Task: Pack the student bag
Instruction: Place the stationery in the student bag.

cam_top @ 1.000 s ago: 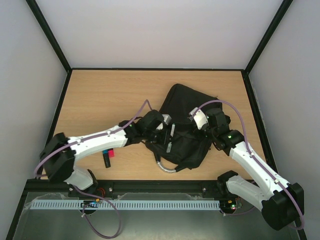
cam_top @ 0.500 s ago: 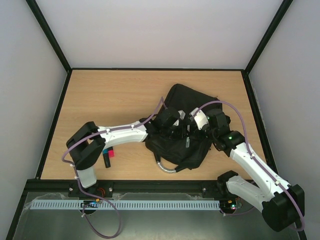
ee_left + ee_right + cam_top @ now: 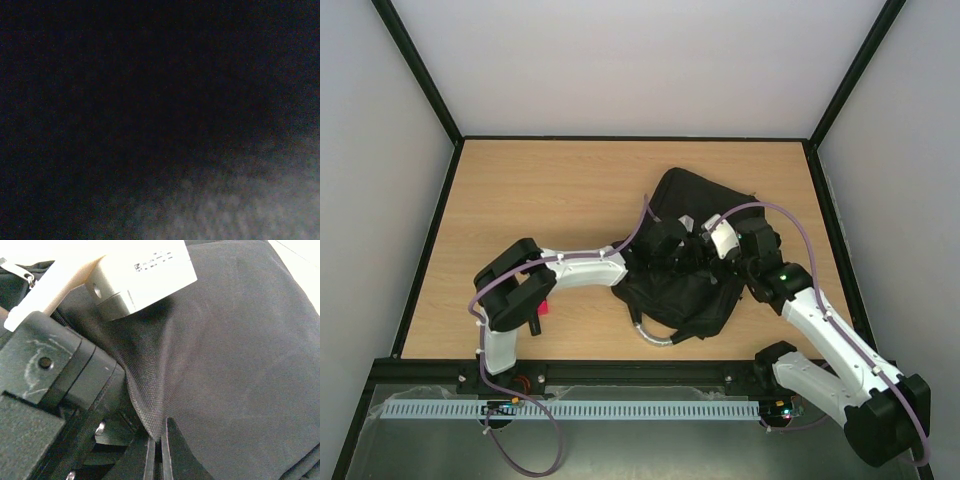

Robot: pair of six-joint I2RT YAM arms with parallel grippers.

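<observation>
Right end effector (image 3: pixel 159 442) pinches fabric of the one student bag (image 3: pixel 240 365).

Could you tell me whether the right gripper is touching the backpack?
Touching. In the right wrist view, the right gripper is pinched shut on a raised fold of the backpack.

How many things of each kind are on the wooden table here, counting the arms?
large black soft fabric backpack: 1
white-and-black robot arms: 2 (left, right)
small pen-like items under the left arm's elbow: 2 showing (pink, black); the arm may hide more
Total: 5
</observation>
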